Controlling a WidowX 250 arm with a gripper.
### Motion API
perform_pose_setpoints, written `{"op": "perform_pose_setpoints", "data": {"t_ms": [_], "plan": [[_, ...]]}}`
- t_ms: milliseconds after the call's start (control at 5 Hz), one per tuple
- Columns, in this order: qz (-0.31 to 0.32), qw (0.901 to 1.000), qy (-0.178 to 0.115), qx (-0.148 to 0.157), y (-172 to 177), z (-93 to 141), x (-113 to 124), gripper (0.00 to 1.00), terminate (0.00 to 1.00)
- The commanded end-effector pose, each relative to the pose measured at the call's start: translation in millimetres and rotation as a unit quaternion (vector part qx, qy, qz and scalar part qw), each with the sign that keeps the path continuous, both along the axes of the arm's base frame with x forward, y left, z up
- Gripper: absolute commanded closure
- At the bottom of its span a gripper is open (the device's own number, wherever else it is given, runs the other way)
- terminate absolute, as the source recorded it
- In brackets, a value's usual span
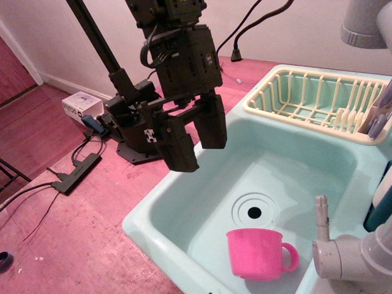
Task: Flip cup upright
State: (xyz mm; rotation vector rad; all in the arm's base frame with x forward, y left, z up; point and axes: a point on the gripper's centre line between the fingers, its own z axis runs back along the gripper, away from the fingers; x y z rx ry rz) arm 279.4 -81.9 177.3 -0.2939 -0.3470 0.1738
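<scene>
The pink cup (255,253) lies on its side in the turquoise sink basin (288,177), near its front wall, just in front of the drain (254,212). Its wider end faces the drain and its loop handle points right. I cannot see into its mouth. My gripper (191,139) hangs well above the sink's left rim, up and to the left of the cup and apart from it. Its two black fingers (177,142) point down with a gap between them, and nothing is held.
A cream dish rack (309,98) sits at the sink's back right, with utensils in its holder. A grey faucet (343,254) stands at the front right, next to the cup. The arm's base (131,131), cables and a power strip (76,173) lie on the reddish surface at left.
</scene>
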Motion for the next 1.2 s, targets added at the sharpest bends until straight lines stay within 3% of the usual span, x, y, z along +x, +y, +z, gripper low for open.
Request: {"op": "perform_pose_setpoints", "data": {"t_ms": [0,200,400,800,1000], "plan": [[0.000,1.0000,0.000,0.000,0,0,0,0.00,0.00],[0.043,0.9988,-0.004,-0.025,-10,-10,8,0.00,0.00],[0.073,0.9961,-0.029,-0.039,-20,-20,22,0.00,0.00],[0.061,0.9967,0.007,-0.053,-36,-38,40,0.00,0.00],[0.075,0.9957,0.008,-0.053,-34,-53,38,0.00,0.00]]}}
